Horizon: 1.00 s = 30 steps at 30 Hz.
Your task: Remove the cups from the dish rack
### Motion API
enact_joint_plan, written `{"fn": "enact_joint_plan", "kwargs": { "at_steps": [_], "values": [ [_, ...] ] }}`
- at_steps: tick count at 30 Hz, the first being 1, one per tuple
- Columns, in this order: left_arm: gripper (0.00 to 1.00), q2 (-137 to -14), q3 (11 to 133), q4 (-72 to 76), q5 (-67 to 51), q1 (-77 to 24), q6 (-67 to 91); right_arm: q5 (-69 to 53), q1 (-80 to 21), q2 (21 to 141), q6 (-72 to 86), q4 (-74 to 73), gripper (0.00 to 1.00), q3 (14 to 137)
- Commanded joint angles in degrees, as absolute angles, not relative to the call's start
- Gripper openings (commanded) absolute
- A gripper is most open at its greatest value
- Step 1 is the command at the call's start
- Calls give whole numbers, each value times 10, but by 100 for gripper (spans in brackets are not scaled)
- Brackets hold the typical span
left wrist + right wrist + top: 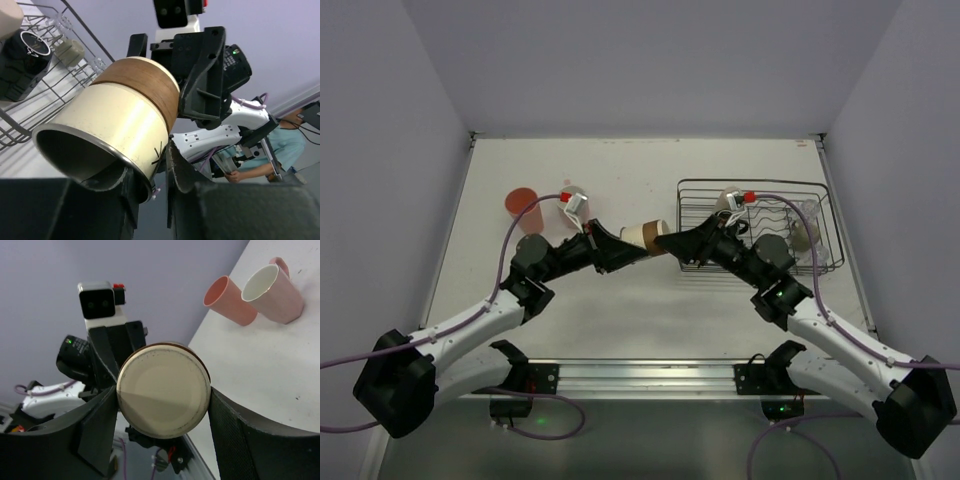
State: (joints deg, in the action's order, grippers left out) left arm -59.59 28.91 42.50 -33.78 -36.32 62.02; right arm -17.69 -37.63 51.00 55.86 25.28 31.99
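Observation:
A beige cup [648, 234] with a brown band is held on its side in the air between the two arms, left of the dish rack [825, 262]. My right gripper [667, 243] is shut on its base end; its fingers [227, 420] press both sides of the round base [162, 394]. My left gripper [634, 243] is shut on the cup's rim [95, 145], one finger inside and one outside [182, 167]. A salmon-orange cup [520, 204] and a pale pink cup [576, 190] stand on the table at the left. A clear glass cup [731, 198] and an olive-grey mug [804, 236] sit in the rack.
The rack stands at the right of the white table [620, 170], near its right wall. The salmon cup [227, 299] and the pink cup [274, 290] stand close together. A person [285, 145] sits beyond the table in the left wrist view.

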Motion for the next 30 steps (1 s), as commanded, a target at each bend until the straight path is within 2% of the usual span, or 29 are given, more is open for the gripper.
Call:
{"fn": "enact_joint_plan", "kwargs": {
  "at_steps": [1,2,3,4,6,7,9,13,17,23,30],
  "values": [
    [17,-584,285,501,-299,-369,609,-215,-381,538,595,321,33,299],
    [13,-584,286,504,-297,-370,606,-217,-382,542,596,320,37,299],
    [10,-583,287,503,-296,-370,599,-218,-381,546,595,320,48,298],
    [7,-579,288,484,-291,-370,581,-214,-382,547,588,313,76,298],
    [2,-565,318,414,-259,-370,540,-180,-381,536,574,250,94,306],
    [0,-563,340,294,-242,-370,479,-159,-381,528,545,213,99,312],
    [0,-572,418,118,-178,-370,391,-88,-382,500,496,108,99,341],
    [0,-640,537,-86,-68,-370,281,-5,-381,469,431,-14,99,378],
    [0,-755,640,-182,34,-370,227,39,-381,438,399,-65,99,374],
    [0,-950,807,-312,98,-370,178,71,-381,404,363,-106,99,372],
    [0,-1089,957,-411,150,-370,141,32,-381,383,370,-80,99,338]
  ]
}}
